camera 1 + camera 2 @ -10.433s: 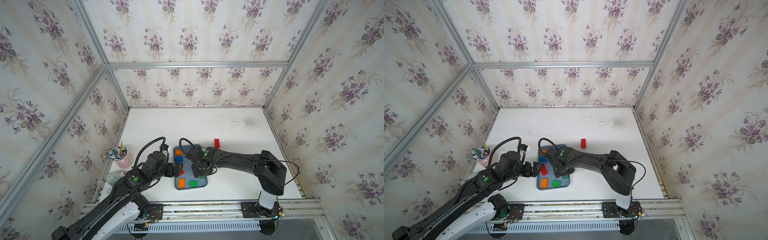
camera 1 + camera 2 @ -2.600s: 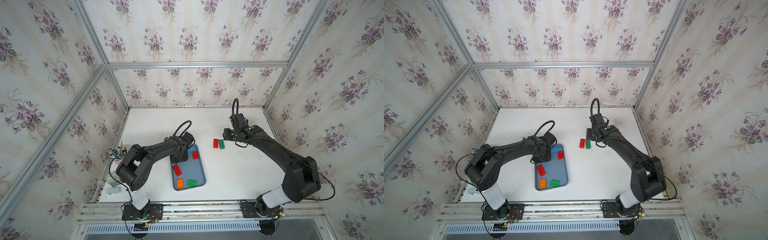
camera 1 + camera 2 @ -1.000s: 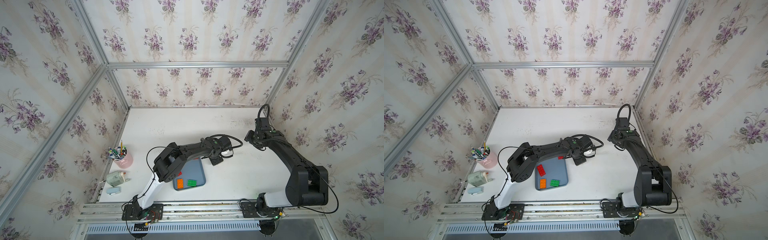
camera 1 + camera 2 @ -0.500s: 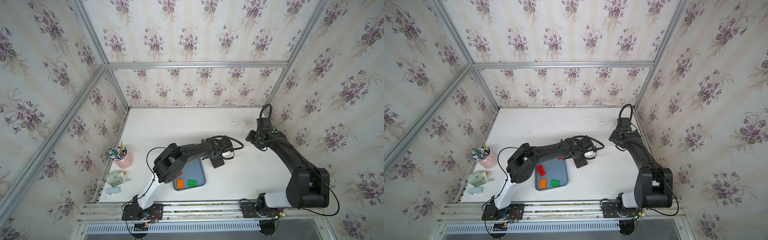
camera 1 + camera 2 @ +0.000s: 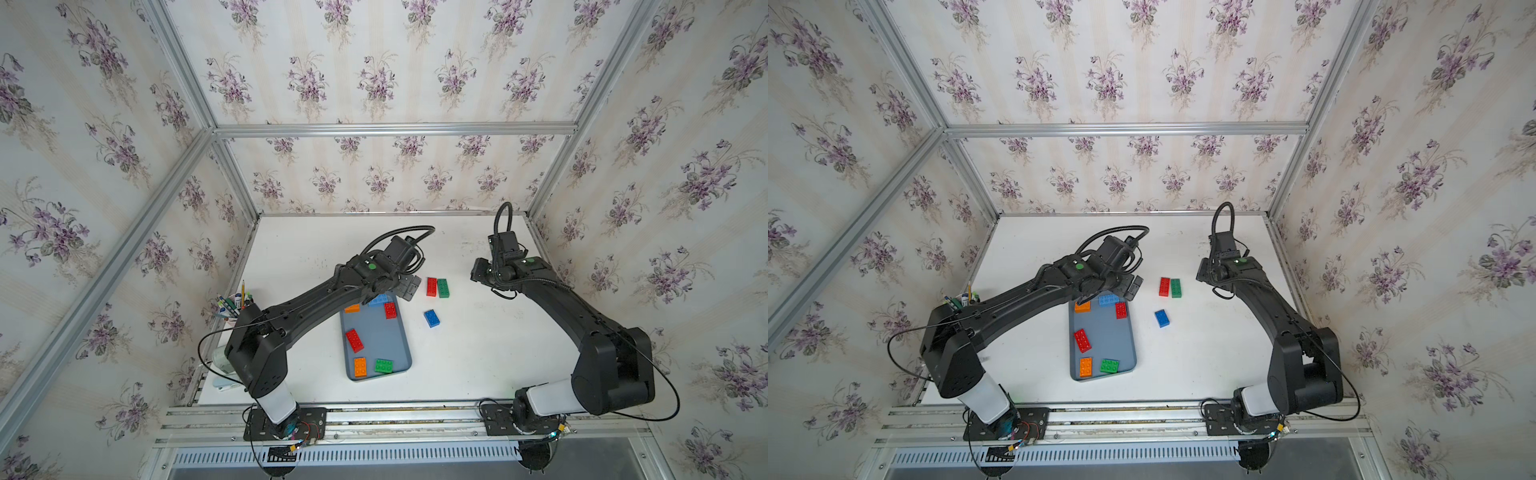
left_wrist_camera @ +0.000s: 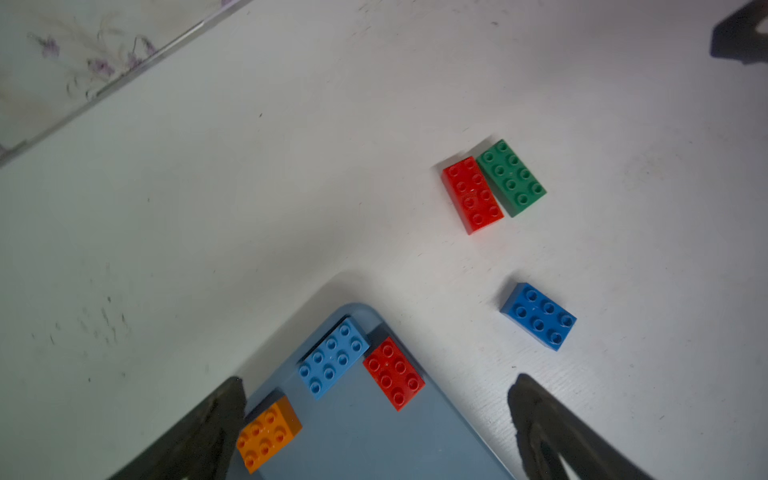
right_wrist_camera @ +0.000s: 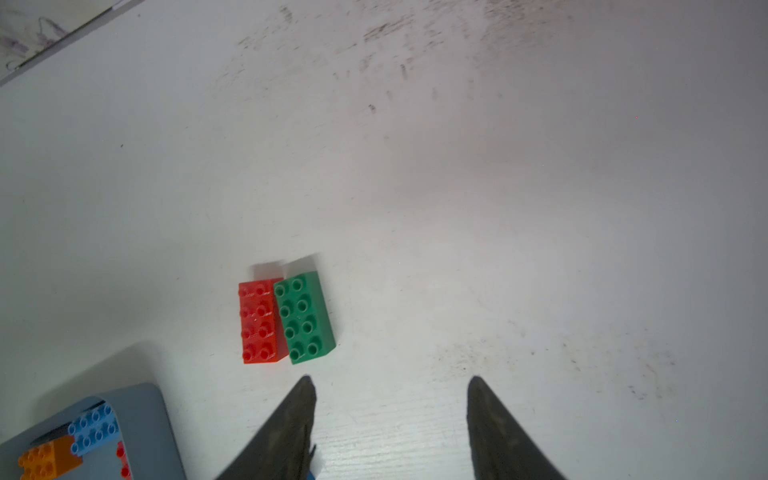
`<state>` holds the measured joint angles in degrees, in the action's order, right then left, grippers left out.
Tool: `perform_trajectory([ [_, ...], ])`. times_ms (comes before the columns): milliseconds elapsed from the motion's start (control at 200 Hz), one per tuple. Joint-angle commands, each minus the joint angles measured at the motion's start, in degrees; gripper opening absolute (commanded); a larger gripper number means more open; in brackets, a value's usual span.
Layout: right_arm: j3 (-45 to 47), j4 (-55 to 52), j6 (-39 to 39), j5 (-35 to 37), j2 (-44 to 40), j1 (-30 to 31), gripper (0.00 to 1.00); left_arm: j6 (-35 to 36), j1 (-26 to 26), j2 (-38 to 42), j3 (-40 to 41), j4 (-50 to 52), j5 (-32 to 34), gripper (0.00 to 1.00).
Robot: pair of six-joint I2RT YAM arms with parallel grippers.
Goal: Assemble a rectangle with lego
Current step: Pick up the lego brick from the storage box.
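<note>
On the white table a red lego brick [image 5: 432,286] and a green one [image 5: 443,288] lie side by side, touching. A blue brick [image 5: 432,318] lies alone nearer the front, to the right of the blue-grey tray [image 5: 376,340]. The tray holds a light blue brick [image 6: 333,355], a red one [image 6: 394,372] and an orange one [image 6: 268,432] at its far end, plus red [image 5: 354,340], orange [image 5: 360,366] and green [image 5: 383,365] bricks nearer the front. My left gripper [image 5: 405,286] hangs open and empty over the tray's far right corner. My right gripper [image 7: 391,380] is open and empty, right of the green brick.
A cup of pens [image 5: 232,301] stands at the table's left edge, with a small bottle [image 5: 220,361] in front of it. Patterned walls close in the left, back and right sides. A metal rail [image 5: 395,415] runs along the front.
My left gripper has opened, left the blue brick on the table and drawn back toward the tray's far corner. The right arm has drawn back from the tray to the right.
</note>
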<state>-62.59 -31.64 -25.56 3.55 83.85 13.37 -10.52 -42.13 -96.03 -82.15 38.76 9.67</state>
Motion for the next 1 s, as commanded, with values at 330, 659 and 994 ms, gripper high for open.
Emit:
perform_trajectory([
  [330,-2.5,-0.8,0.6,-1.6,3.5,3.9,0.58,-31.0,8.0,-3.2,8.2,10.8,2.0,0.92],
  [659,-1.5,-0.9,1.4,-1.6,3.3,3.9,0.57,-37.1,9.3,-8.1,7.6,11.4,3.7,0.81],
  [994,-1.3,-0.9,1.9,-0.9,4.7,4.0,0.57,-33.1,9.9,-11.4,8.5,6.3,3.0,0.66],
])
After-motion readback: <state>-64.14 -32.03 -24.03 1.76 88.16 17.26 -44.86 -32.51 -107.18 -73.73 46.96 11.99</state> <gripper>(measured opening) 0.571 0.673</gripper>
